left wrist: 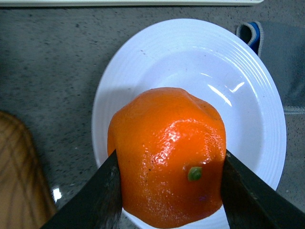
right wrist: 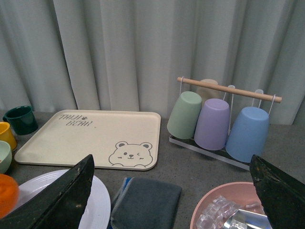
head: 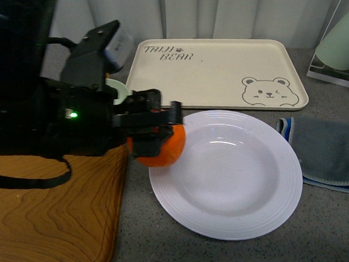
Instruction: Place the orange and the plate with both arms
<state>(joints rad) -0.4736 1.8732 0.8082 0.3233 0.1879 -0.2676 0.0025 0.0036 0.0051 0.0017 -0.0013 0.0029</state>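
Clenched on round bright orange fruit [left wrist: 167, 157] between the 2 black fingers [left wrist: 95, 200] of left gripper [head: 160, 141], green stem dimple toward the wrist. Poised over the left rim of large glossy white ridged plate [head: 229, 232], with the well further right. Well back from the grey folded cloth [right wrist: 147, 200], right gripper [right wrist: 171, 210] spread wide, grasping nothing. Probably a short rightward carry, then release.

- 1 round bright orange fruit [left wrist: 167, 138], clamped in the left gripper [left wrist: 170, 157]
- 1 glossy white ridged plate [head: 238, 186], beneath that gripper
- 1 cream bear-print tray [head: 218, 68]
- 1 grey folded cloth [head: 335, 153]
- 1 wooden board [head: 43, 224]
- 3 upturned plastic cups: green [right wrist: 184, 114], purple [right wrist: 212, 124], blue [right wrist: 248, 133]
- 2 mugs: dark green [right wrist: 21, 119], yellow [right wrist: 5, 135]
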